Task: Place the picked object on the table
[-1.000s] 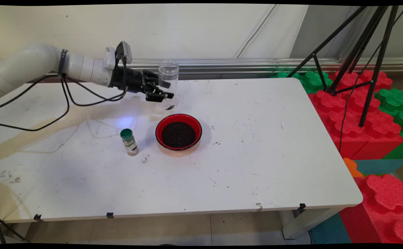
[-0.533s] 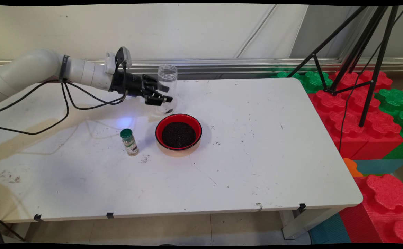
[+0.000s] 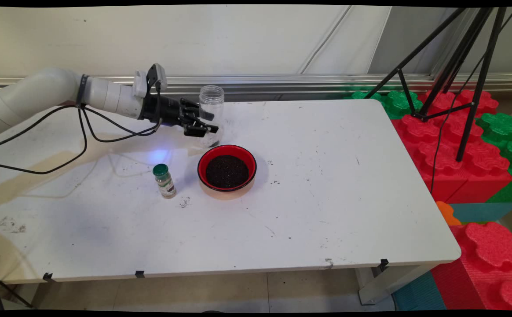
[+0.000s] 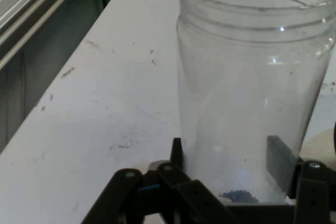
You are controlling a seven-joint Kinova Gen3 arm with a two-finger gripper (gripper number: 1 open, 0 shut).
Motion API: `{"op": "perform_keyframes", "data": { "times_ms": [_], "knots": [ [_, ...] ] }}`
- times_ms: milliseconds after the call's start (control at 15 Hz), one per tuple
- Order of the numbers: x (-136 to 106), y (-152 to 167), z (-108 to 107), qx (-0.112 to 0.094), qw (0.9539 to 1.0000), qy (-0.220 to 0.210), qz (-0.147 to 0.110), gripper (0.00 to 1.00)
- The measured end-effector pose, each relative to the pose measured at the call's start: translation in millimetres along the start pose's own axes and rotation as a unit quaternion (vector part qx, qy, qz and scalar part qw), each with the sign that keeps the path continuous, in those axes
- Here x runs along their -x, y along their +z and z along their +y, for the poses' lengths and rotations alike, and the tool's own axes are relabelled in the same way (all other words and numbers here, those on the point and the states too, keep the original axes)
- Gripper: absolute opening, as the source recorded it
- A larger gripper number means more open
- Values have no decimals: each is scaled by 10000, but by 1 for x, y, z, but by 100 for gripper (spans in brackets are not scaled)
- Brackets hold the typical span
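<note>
- The gripper (image 3: 210, 123) reached in from the upper left of the frame, and its fingers (image 4: 279, 157) were closed around the lower part of a clear plastic jar (image 3: 211, 113), one on each side of it.
- In the hand view the jar (image 4: 247, 87) filled the right half of the frame, upright, lidless, with a threaded neck and a small heap of dark grains at its bottom.
- Whether the jar's base rested on the white desk (image 3: 326, 176) or hung just above it could not quite be made out.
- The jar sat in the upper middle-left of the main view, just behind a red bowl (image 3: 227, 170) filled with dark grains.
- Left of the bowl, a small spice bottle (image 3: 164, 181) with a green cap stood upright, apart from it.
- Black cables (image 3: 80, 132) drooped from the arm toward the left edge.
</note>
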Motion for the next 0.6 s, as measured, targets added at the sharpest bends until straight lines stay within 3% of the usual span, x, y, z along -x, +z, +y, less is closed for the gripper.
{"op": "perform_keyframes", "data": {
  "times_ms": [333, 400, 600],
  "knots": [
    [4, 1, -1, -3, 10000, -26, -15, 0],
    [5, 1, -1, -4, 10000, -30, -19, 100],
    [7, 1, -2, -8, 10000, -38, -23, 100]
  ]
}}
